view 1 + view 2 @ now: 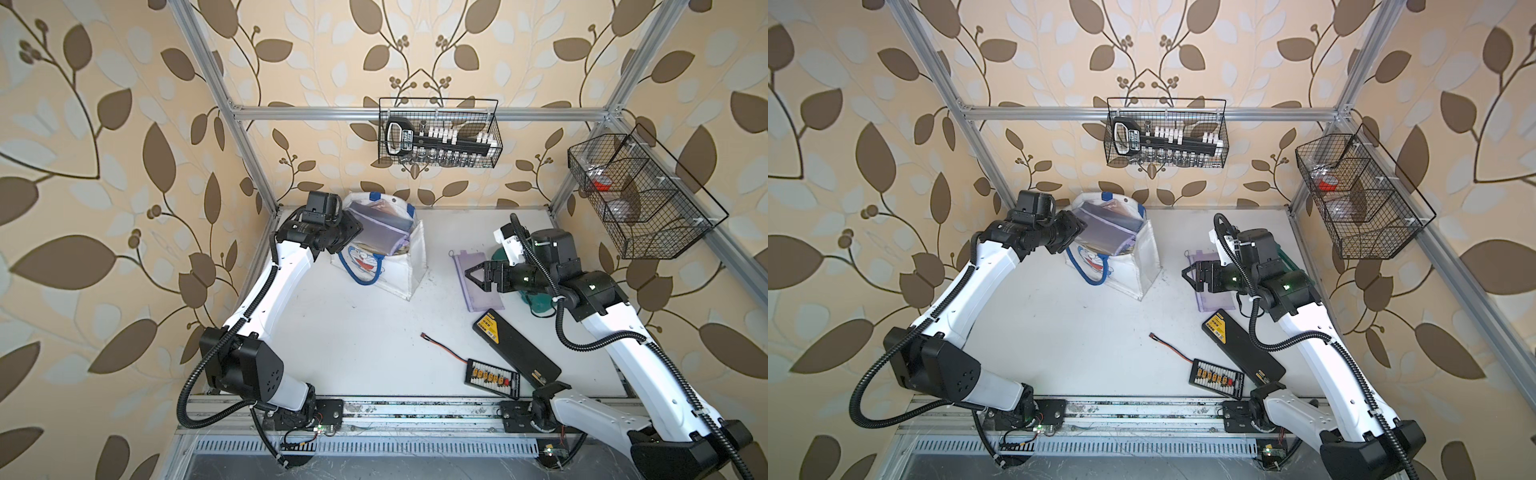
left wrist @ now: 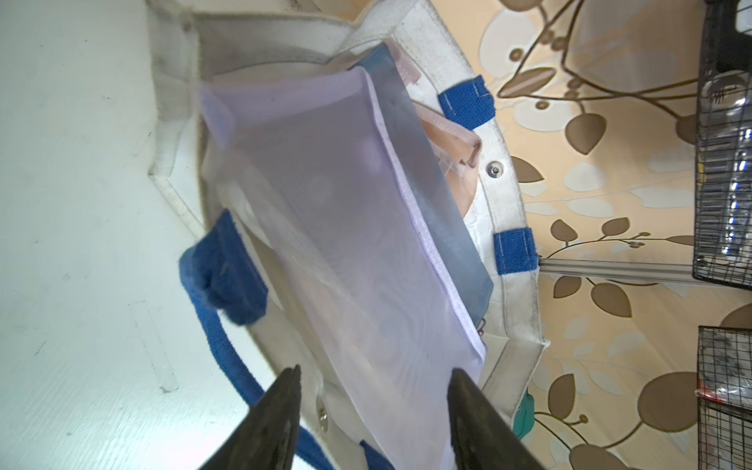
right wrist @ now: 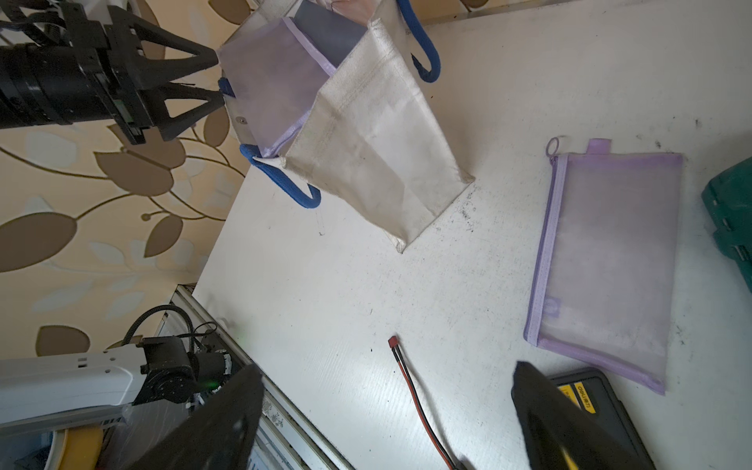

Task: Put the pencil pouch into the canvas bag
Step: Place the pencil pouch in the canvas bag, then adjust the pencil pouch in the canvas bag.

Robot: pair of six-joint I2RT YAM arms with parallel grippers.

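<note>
A lilac mesh pencil pouch (image 2: 325, 211) stands slanted in the mouth of the canvas bag (image 1: 415, 262), its lower part inside and its upper end proud of the rim. The bag sits at about eleven o'clock on the worktop (image 1: 353, 332). The left pincer (image 2: 374, 372) is at the nine o'clock side of that mouth with its jaws apart, the pouch's near edge loose between them. Whether a tip brushes the mesh I cannot tell, and the step in hand reads as the jaws closing to grip that edge. A second pouch (image 3: 610, 260) of the same kind lies flat at about two o'clock, near a green case (image 3: 732, 228). The right pincer (image 3: 386, 368) hovers over it, jaws spread wide and empty. Next, I judge, the left arm should let go and back out toward nine o'clock without snagging mesh or handle, and the flat pouch calls for an edge pinch.
</note>
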